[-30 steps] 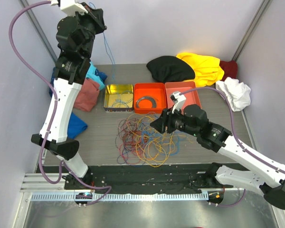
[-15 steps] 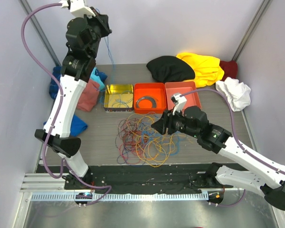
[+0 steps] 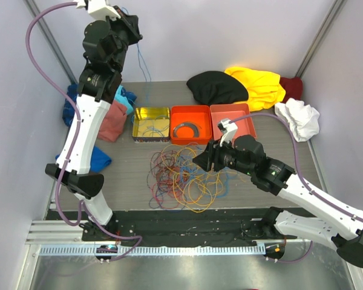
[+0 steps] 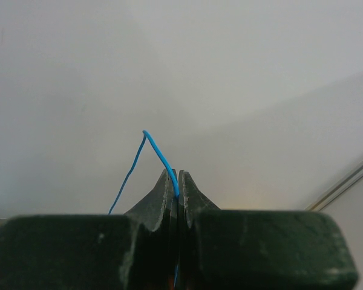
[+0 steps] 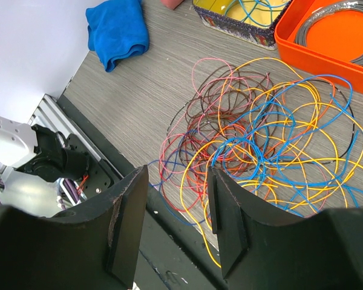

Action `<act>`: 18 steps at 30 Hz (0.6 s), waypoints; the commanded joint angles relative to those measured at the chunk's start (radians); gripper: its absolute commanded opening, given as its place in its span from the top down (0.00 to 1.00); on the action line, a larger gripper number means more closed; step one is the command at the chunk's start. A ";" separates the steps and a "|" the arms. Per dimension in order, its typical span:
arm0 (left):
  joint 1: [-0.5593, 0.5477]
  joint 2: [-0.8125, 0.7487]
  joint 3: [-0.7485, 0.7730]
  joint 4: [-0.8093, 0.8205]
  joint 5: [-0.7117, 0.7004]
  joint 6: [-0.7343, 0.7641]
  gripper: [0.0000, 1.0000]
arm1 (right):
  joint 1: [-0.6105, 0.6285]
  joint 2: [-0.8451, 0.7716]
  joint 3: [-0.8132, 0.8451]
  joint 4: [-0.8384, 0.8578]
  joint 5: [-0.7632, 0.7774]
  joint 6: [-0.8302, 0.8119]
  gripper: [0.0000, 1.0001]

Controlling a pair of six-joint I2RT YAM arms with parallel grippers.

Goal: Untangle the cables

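The cables (image 3: 184,175) lie in a loose tangle of yellow, orange, blue, red and dark wires on the table's front middle; they also show in the right wrist view (image 5: 260,133). My left gripper (image 3: 132,25) is raised high at the back left, shut on one thin blue cable (image 3: 145,69) that hangs down toward the yellow tin. In the left wrist view the blue cable (image 4: 157,148) sticks out of the closed left gripper (image 4: 177,178). My right gripper (image 3: 201,160) is open and empty, hovering over the tangle's right side; its jaws (image 5: 178,211) stand about half open.
A yellow tin (image 3: 135,124) with a few wires stands behind the tangle. Beside it are an orange tray (image 3: 173,127) holding a coil of grey cable and a second orange tray (image 3: 249,124). Cloths lie around: black (image 3: 216,86), yellow (image 3: 257,84), white (image 3: 297,118), blue (image 3: 97,158), pink (image 3: 111,119).
My left arm has moved slightly down and to the right with the blue cable in its grip, mostly in the first half second. The right arm has barely moved.
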 commanded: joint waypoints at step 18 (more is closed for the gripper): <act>0.003 -0.039 0.071 0.077 0.071 -0.078 1.00 | 0.005 -0.008 0.002 0.026 0.000 -0.002 0.49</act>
